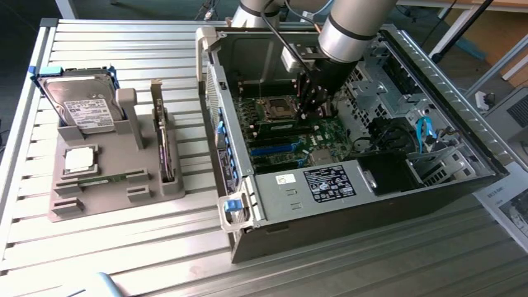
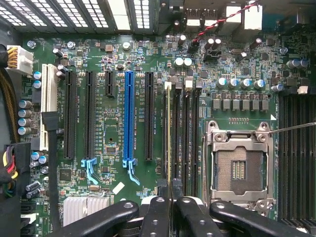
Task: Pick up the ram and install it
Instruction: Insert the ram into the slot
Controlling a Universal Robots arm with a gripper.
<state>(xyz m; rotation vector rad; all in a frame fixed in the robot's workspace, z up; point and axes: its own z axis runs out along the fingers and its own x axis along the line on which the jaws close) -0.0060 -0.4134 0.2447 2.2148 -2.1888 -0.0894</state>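
Wrist view looks along the black two-fingered pincer [image 2: 170,200], which is clamped on the long, thin green circuit-board ram stick [image 2: 169,128]. The stick is seen edge-on and reaches straight out from the fingertips, in line with a black memory slot [image 2: 178,133] on the green motherboard [image 2: 118,133]; whether it is seated I cannot tell. Just beside the pincer lies the open silver processor socket [image 2: 239,165]. In the exterior view the pincer is inside the open grey metal computer case [image 1: 272,204], well apart from the grey plastic holder tray [image 1: 107,198], where a second green stick [image 1: 103,180] lies
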